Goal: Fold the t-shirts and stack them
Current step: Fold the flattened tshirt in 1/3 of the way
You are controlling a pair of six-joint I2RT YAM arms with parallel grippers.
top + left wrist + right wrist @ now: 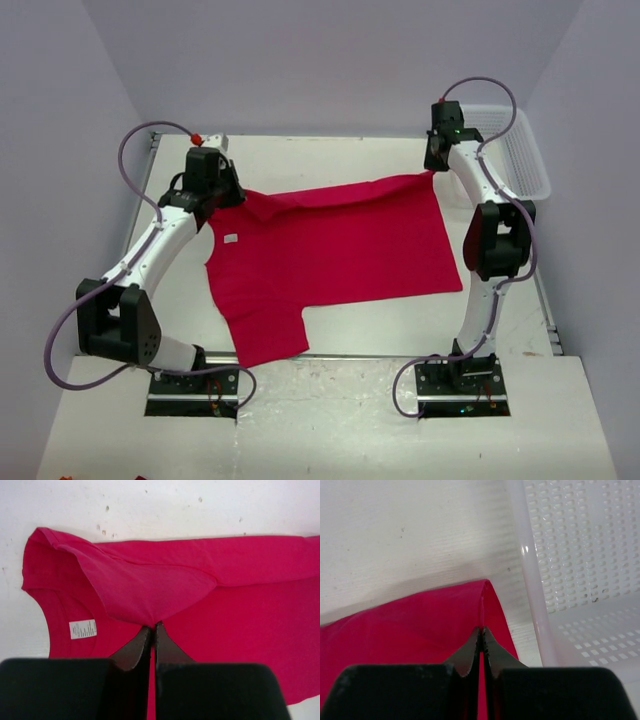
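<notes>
Red short-sleeved cloth t-shirt [340,250] spread mid-frame on white table [400,325]. Clamped at upper edge: left gripper [153,627] pinched tight on sleeve fold, right gripper [481,630] pinched tight on hem corner beside white mesh basket [580,555]. Draw both corners toward bottom of frame together, level, edge taut.

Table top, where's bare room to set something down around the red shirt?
Bare table between the t-shirt and the arm bases, and a far strip behind it. Crowded at its far corners, where left fingers and right fingers pinch cloth, the right beside the basket.
</notes>
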